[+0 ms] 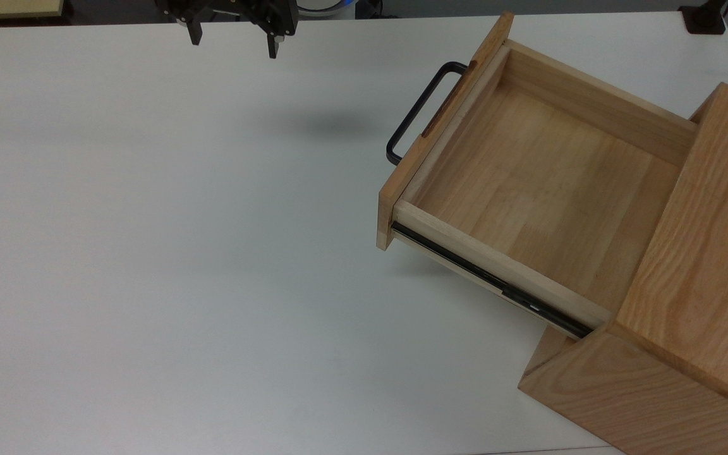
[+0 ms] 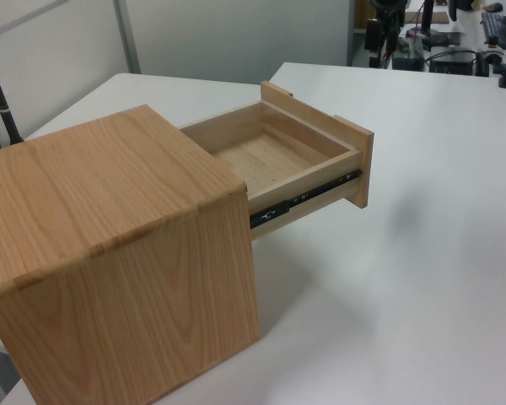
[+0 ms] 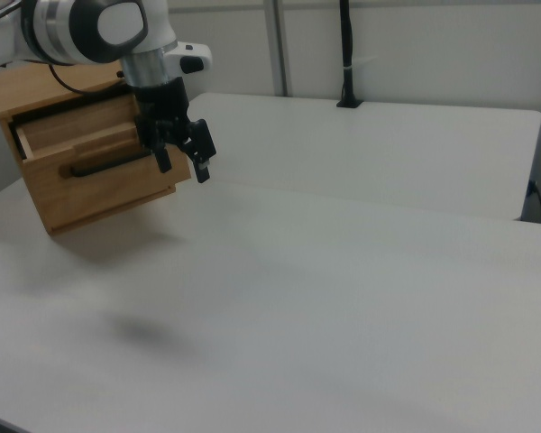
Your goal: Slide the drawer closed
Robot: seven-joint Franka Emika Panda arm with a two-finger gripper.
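Observation:
The drawer [image 1: 528, 183] is a shallow light-wood tray, pulled far out of the oak cabinet [image 1: 705, 272] and empty inside. Its black bar handle [image 1: 421, 110] sticks out from the flat front panel, and a black side rail [image 1: 497, 278] is exposed. In the left view the drawer [image 2: 287, 156] juts from the cabinet [image 2: 110, 253] toward the table's middle. My gripper [image 1: 234, 41] hangs open and empty at the top view's upper edge, well left of the handle. In the right view the gripper [image 3: 182, 164] hovers high above the table, well away from the drawer's front panel [image 3: 99, 197] and handle [image 3: 108, 166].
The white table [image 1: 181, 253] stretches wide to the top view's left and bottom. A black post base [image 1: 705, 19] stands at the far right corner in the top view; the post [image 3: 345, 54] rises at the table's back in the right view.

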